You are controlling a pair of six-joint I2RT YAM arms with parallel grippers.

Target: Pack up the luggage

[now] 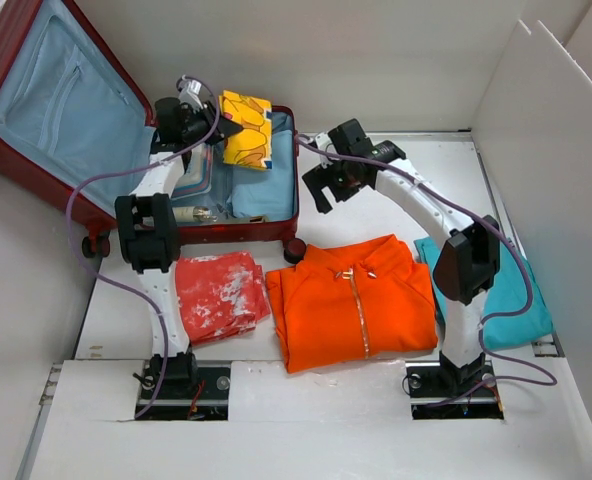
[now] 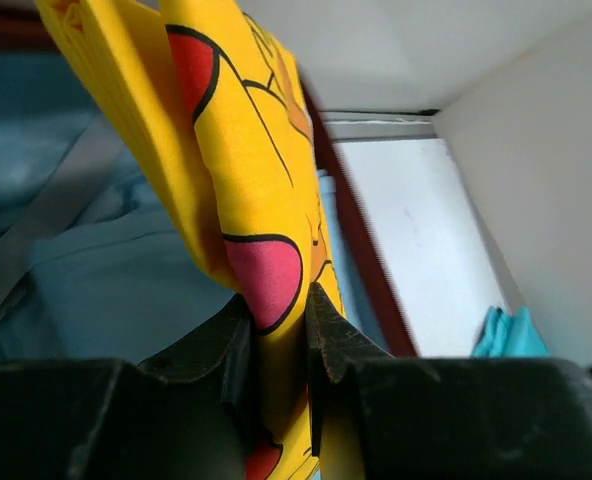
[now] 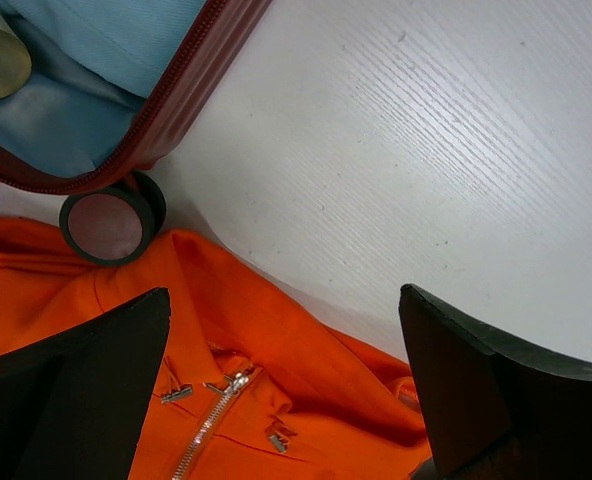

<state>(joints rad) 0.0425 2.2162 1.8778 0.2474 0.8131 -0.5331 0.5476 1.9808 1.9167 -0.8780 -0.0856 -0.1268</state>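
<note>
Luggage (image 1: 36,90) lies open beneath me. My left gripper (image 2: 276,320) pinches the folded yellow cloth (image 2: 246,180), and I should lower it flat inside before releasing. My right gripper (image 3: 284,300) hangs wide, empty.

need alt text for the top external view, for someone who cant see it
The left gripper holds a folded yellow patterned cloth over the open dark red suitcase at the far left. The right gripper hangs open by the collar of an orange zip jacket, which lies between a red-and-white cloth and a teal garment.
</note>
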